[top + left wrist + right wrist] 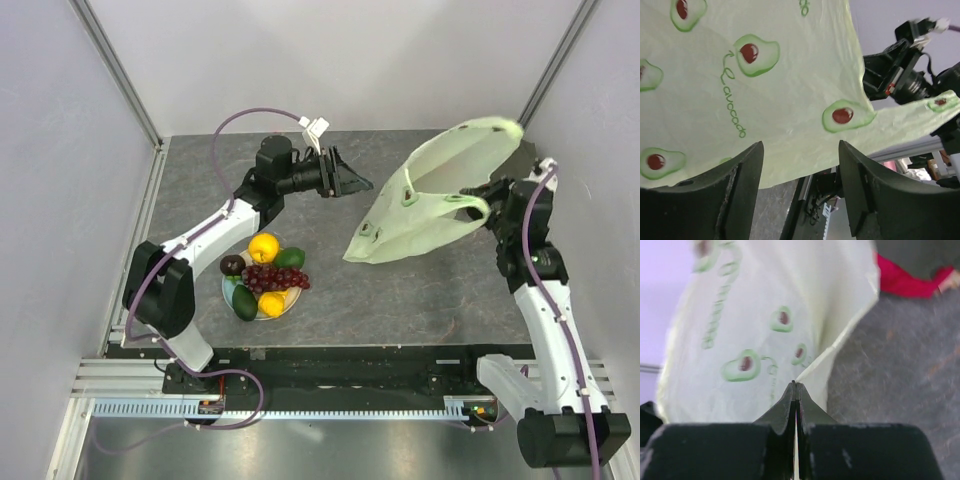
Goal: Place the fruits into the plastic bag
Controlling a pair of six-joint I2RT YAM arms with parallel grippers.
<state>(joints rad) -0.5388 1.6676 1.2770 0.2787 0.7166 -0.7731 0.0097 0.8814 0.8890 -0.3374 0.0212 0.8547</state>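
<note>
The pale green plastic bag [425, 205] with avocado prints hangs lifted over the table's right half, its mouth open upward. My right gripper [487, 205] is shut on the bag's edge; in the right wrist view its jaws [795, 386] pinch the thin plastic [755, 330]. My left gripper [358, 184] is open and empty, raised left of the bag, facing it; the bag [740, 90] fills its wrist view beyond the fingers [747, 170]. The fruits lie on a plate [226, 290]: orange [264, 247], lemon [271, 303], grapes [275, 278], two avocados [290, 258] [244, 301], dark round fruit [232, 265].
A red and dark cloth [910, 270] lies on the table beyond the bag in the right wrist view. Pale walls and metal posts [115, 70] enclose the grey table. A rail [300, 405] runs along the near edge.
</note>
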